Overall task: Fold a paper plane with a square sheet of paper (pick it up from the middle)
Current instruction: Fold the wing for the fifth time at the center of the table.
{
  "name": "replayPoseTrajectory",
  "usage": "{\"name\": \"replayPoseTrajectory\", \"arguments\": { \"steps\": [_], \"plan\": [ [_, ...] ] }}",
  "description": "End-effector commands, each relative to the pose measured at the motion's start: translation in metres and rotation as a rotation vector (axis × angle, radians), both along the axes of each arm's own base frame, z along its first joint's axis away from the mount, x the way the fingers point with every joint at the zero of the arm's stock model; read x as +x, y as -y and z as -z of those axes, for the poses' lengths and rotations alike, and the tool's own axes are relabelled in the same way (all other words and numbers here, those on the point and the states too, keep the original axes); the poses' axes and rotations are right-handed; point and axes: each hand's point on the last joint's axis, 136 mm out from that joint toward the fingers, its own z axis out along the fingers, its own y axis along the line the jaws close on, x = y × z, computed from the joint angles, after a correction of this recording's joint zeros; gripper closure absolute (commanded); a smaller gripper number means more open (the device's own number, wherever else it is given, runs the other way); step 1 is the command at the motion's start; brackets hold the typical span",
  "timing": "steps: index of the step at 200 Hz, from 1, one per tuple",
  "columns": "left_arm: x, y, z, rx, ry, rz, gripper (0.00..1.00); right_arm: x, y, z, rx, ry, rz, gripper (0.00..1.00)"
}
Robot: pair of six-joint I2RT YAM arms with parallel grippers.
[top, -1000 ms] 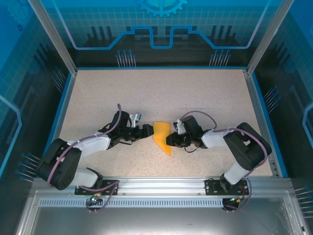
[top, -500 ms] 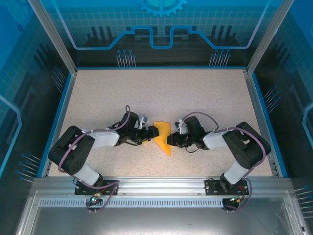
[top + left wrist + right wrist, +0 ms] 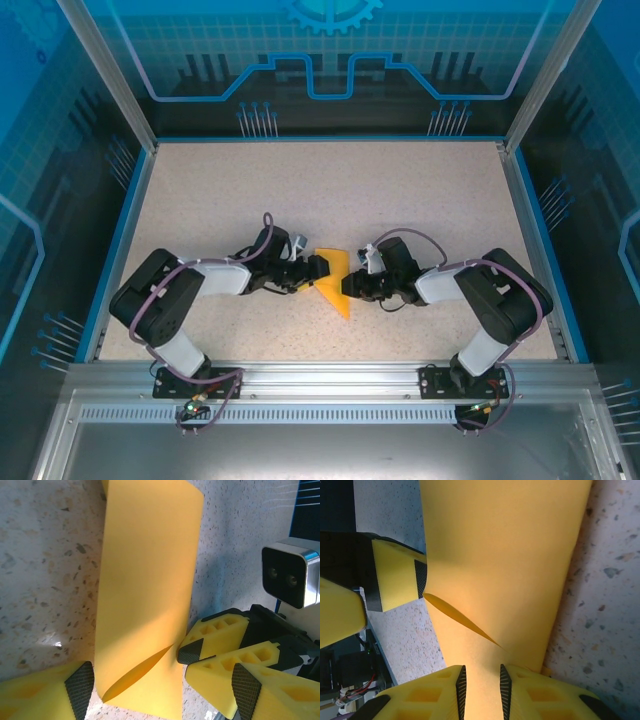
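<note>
Centrally, the folded sheet of paper (image 3: 333, 277) is resting on the speckled worktop (image 3: 330, 190), midway between the two arms. Its broad end is pointing away from the arm bases and its pointed end is reaching toward them. In the wrist views one fold is gaping slightly along its surface. The right pincer (image 3: 349, 286) is straddling the paper's right edge, both fingers partly open around it. The left pincer (image 3: 315, 270) is standing open at the left edge, its fingers (image 3: 79, 687) straddling the sheet. Both arms are reaching inward, low over the worktop.
</note>
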Motion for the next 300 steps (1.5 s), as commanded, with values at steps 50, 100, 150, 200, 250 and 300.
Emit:
{"name": "replayPoseTrajectory", "arguments": {
  "steps": [50,100,150,200,250,300],
  "plan": [
    [0.01,0.024,-0.016,-0.084,0.033,0.062,0.25,-0.002,0.019,0.034,-0.098,-0.044,0.056,0.72],
    [0.015,0.023,-0.01,-0.066,0.027,0.049,0.51,0.005,0.017,0.027,-0.091,-0.026,0.054,0.71],
    [0.016,0.019,0.0,-0.03,-0.011,0.02,0.87,0.009,0.019,0.006,-0.103,0.044,0.05,0.68],
    [0.02,0.006,0.0,0.016,-0.016,-0.073,1.0,0.004,0.037,-0.024,-0.273,0.212,0.026,0.49],
    [0.019,0.002,-0.005,0.044,0.0,-0.076,1.0,-0.002,0.035,-0.045,-0.382,0.362,-0.015,0.37],
    [0.021,-0.003,-0.01,0.058,0.008,-0.095,1.0,-0.002,0.032,-0.065,-0.505,0.578,-0.039,0.36]
  ]
}}
